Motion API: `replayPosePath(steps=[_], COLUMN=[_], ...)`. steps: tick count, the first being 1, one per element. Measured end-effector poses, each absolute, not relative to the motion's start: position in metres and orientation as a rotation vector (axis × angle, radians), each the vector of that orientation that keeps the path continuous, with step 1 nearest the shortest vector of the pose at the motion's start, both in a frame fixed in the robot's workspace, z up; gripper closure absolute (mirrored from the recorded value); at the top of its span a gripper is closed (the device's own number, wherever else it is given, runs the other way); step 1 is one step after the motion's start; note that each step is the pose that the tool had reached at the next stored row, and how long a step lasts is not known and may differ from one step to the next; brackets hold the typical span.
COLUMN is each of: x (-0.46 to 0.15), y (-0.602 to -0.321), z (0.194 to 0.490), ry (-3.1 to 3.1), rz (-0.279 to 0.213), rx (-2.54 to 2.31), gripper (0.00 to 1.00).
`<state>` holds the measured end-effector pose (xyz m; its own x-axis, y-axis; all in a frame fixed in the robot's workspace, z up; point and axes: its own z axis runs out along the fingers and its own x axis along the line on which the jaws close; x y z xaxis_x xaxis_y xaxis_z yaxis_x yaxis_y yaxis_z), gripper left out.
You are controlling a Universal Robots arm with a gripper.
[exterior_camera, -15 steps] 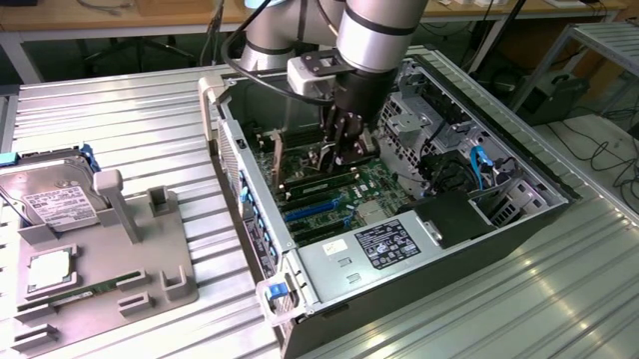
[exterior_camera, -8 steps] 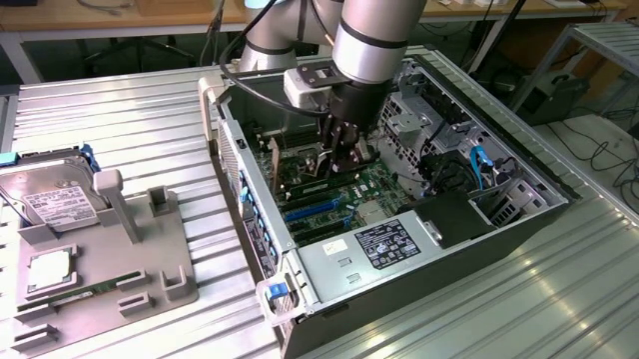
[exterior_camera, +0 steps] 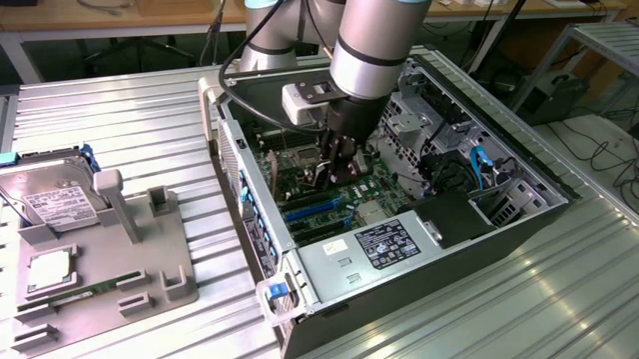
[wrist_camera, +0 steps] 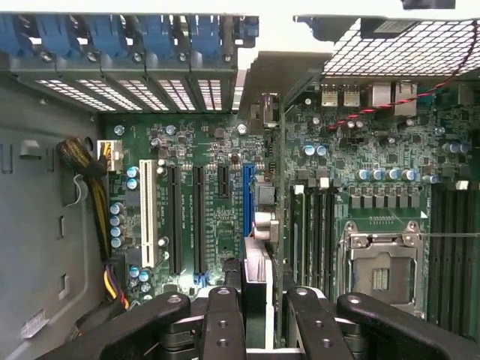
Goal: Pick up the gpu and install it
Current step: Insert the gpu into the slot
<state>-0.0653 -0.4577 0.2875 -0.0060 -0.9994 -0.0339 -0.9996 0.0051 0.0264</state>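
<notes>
Wrist view: gripper (wrist_camera: 255, 315) is clamped on the gpu (wrist_camera: 259, 225), held edge-on and upright right over the blue slot (wrist_camera: 247, 202) on the motherboard (wrist_camera: 210, 217). Exterior view puts it deep inside the case (exterior_camera: 519, 217). I'd keep the card square to the slot, bracket toward the rear openings, and press straight.

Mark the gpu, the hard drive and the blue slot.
gpu (wrist_camera: 257, 259): wrist view, card edge between the gripper fingers.
hard drive (exterior_camera: 55, 196): exterior view, white label.
blue slot (wrist_camera: 247, 196): wrist view, mid-length of slot.
</notes>
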Motion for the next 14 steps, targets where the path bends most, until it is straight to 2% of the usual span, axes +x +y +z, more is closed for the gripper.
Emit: replayPosePath(steps=[14], x=[-0.069], y=[-0.46], z=[0.265], ry=[2.221], rz=[0.062], rx=[-2.208], gripper=[0.72])
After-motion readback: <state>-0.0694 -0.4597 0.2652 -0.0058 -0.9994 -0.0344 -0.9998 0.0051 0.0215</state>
